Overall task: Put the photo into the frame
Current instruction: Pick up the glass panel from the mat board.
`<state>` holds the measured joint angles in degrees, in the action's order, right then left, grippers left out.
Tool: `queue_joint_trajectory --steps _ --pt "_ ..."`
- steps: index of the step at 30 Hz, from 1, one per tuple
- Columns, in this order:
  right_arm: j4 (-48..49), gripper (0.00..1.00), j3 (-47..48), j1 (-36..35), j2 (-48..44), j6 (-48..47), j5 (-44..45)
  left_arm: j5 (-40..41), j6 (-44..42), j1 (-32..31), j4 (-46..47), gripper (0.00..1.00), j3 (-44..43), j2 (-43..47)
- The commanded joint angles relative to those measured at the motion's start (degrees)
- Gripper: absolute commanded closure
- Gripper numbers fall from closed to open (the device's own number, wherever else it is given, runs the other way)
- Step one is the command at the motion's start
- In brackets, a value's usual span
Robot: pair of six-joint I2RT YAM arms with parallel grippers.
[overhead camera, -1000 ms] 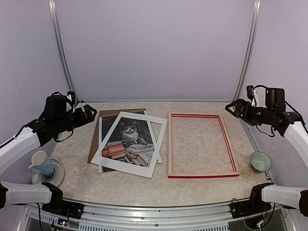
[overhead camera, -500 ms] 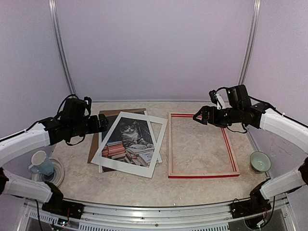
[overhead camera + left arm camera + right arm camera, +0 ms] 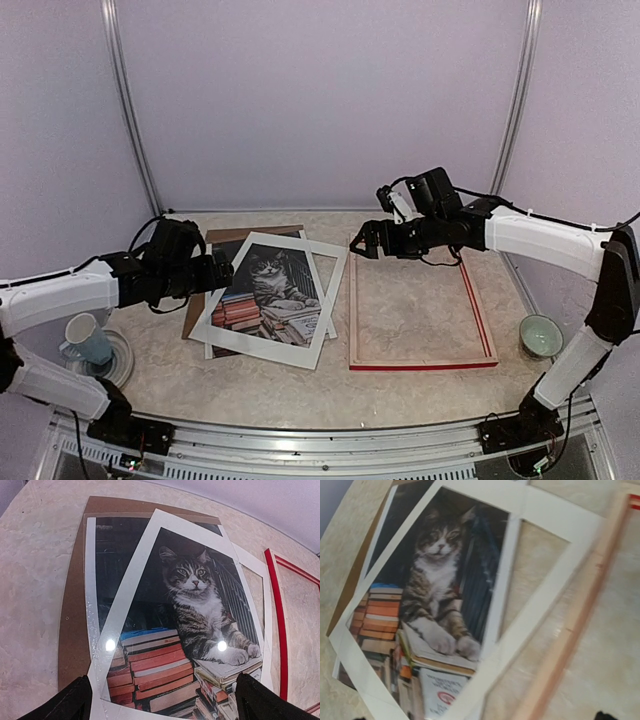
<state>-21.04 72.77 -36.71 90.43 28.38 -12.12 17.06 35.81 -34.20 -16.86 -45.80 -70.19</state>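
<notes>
- The rectangular paper print of a tabby cat among stacked books point(image 3: 262, 290) lies face up on the brown rectangular backing board point(image 3: 195, 290), left of centre on the table.
- A white cut-out mat border point(image 3: 298, 243) rests askew on top of it, so only part of the print's edge shows.
- The large thin-barred rectangular frame with red outer edge point(image 3: 423, 366) lies flat just to the right, pale wood side up. The mat's right corner comes close to its left bar.
- The left gripper point(image 3: 222, 272) hovers at the stack's left side, fingers point(image 3: 70, 702) spread fully and holding nothing.
- The right gripper point(image 3: 362, 245) hangs over the frame's far-left corner, also wide apart and empty.
- The step in hand looks like the approach, and the mat probably has to come off first (it pins the print).
- Slide the mat clear by a corner while the other arm steadies the print.
- Then lift the print by an overhanging edge. Thin paper lying flat gives little to pinch, and it may buckle or drag the board with it.
</notes>
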Motion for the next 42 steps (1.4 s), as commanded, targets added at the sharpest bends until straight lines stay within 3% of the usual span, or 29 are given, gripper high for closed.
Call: queue_joint_trajectory --steps 1,17,42 --pt "1.0 0.01 5.0 -2.9 5.0 0.6 -0.9 1.1 4.0 -1.5 1.8 0.01 1.3 -2.1" --pt "-6.6 0.01 26.7 -8.9 29.7 1.2 -1.9 -0.7 10.9 -3.6 10.3 0.01 9.7 -6.1" --pt "-5.4 0.01 28.8 -9.1 38.3 9.0 3.5 -1.4 12.3 -4.0 15.5 0.01 13.7 -12.5"
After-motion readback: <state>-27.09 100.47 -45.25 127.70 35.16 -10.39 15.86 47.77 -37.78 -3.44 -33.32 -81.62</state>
